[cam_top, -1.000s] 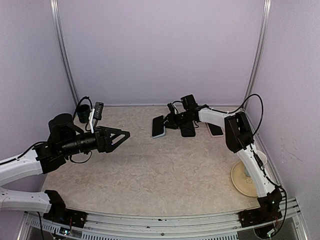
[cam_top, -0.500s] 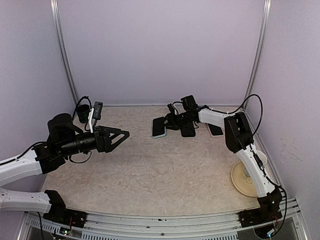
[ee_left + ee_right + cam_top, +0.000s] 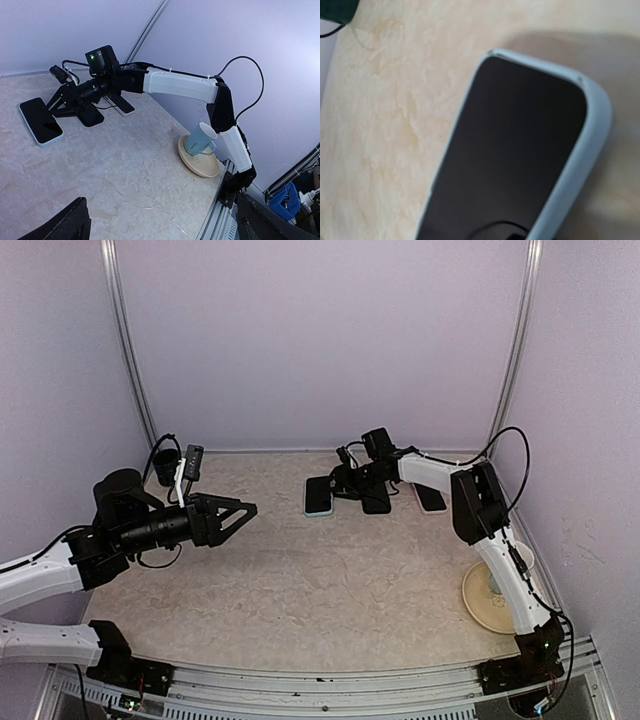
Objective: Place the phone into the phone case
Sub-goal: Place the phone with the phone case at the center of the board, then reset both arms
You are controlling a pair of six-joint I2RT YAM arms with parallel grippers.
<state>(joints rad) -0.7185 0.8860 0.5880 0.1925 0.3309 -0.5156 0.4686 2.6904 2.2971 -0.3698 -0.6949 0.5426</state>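
Note:
The phone (image 3: 318, 494) lies flat at the back of the table, its black screen (image 3: 520, 150) framed by the pale blue phone case (image 3: 592, 130). In the left wrist view the cased phone (image 3: 40, 121) lies just left of my right gripper (image 3: 62, 111). That right gripper (image 3: 342, 485) hovers low over the phone's right end with its fingers spread and nothing between them. My left gripper (image 3: 238, 510) hangs wide open and empty over the left of the table, well away from the phone.
A black flat piece (image 3: 377, 502) and a second dark slab (image 3: 431, 498) lie right of the phone. A blue mug (image 3: 200, 140) stands on a beige plate (image 3: 205, 167) by the right arm's base. A black cup (image 3: 165, 465) sits at the back left.
My right gripper's fingers have spread apart above the cased phone, which now lies flat. The left arm has barely moved.

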